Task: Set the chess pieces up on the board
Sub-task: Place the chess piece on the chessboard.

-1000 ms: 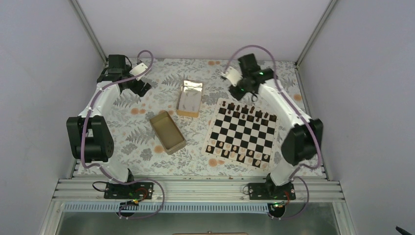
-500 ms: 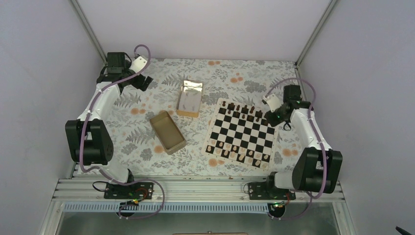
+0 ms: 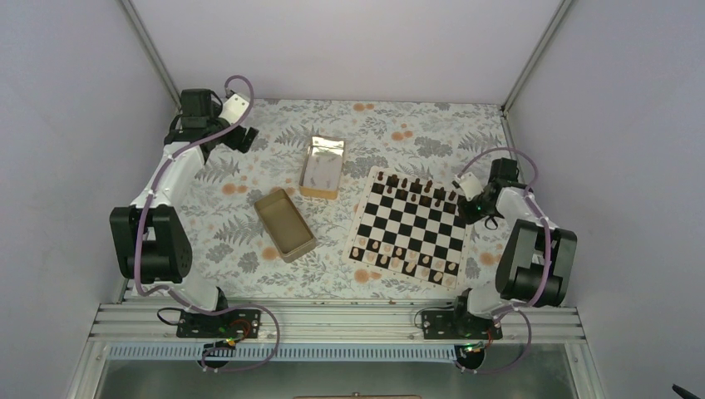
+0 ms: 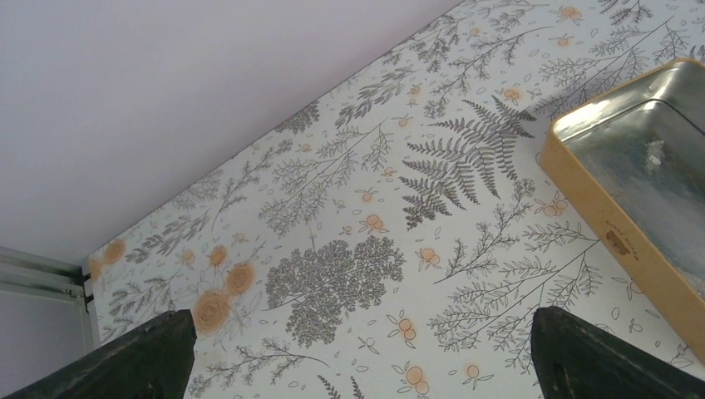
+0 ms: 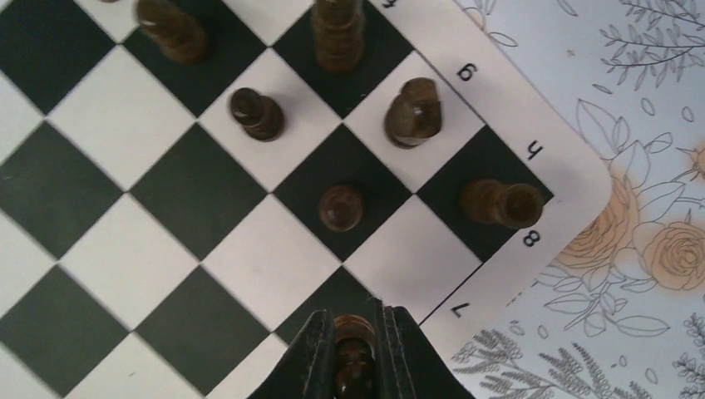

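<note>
The board (image 3: pixel 364 218) lies right of centre, with dark brown chess pieces (image 3: pixel 413 191) along its far rows and pale pieces along the near rows. My right gripper (image 3: pixel 467 208) is at the board's far right corner, shut on a dark brown chess piece (image 5: pixel 354 332) held just above a black square beside the "7" mark of the board (image 5: pixel 100 125). Several dark pieces (image 5: pixel 342 207) stand on squares ahead of it. My left gripper (image 3: pixel 239 140) is open and empty at the far left, over the bare cloth; its fingertips (image 4: pixel 158 349) show wide apart.
An open golden tin (image 3: pixel 284 223) lies at the middle and its lid (image 3: pixel 323 167) lies behind it, also showing in the left wrist view (image 4: pixel 640 166). The flowered cloth covers the table. Grey walls close in the back and both sides.
My right arm has swung from behind the board's far edge to its far right corner and come down low, carrying the dark piece. My left gripper has shifted slightly.
</note>
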You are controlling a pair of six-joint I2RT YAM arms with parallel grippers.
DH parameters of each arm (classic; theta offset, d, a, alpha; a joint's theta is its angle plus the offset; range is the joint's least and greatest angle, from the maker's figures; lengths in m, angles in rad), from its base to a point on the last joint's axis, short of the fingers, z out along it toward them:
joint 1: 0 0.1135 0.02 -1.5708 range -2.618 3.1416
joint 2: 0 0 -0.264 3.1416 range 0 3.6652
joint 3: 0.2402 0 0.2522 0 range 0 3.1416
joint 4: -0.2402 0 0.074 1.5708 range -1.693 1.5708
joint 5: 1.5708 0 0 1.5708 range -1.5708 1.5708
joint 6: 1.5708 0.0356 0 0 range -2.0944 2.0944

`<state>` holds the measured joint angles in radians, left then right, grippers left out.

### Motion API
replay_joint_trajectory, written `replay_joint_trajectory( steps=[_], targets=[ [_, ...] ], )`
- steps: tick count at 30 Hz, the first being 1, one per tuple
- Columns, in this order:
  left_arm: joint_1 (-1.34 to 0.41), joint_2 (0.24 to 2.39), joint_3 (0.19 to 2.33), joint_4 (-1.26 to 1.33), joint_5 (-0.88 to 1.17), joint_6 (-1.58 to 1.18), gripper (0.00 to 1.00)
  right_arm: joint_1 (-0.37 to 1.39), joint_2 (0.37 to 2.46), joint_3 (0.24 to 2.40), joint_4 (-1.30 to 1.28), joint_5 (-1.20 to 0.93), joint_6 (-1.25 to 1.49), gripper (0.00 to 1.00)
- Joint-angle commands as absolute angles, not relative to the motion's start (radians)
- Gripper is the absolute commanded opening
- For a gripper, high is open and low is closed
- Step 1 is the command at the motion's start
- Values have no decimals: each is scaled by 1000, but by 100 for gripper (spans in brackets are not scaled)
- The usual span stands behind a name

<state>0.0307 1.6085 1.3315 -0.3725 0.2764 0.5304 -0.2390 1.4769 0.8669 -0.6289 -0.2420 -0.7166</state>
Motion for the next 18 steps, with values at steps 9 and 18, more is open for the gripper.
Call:
replay_joint_trajectory(
  steps=[9,18],
  targets=[
    [29,1561,1295,-307,250,506,100,-271,1573,870,-477,-255,-736,11],
    [29,1550,1289,-306,250,506,100,-278,1611,889,-456,-257,-728,11]
  ],
)
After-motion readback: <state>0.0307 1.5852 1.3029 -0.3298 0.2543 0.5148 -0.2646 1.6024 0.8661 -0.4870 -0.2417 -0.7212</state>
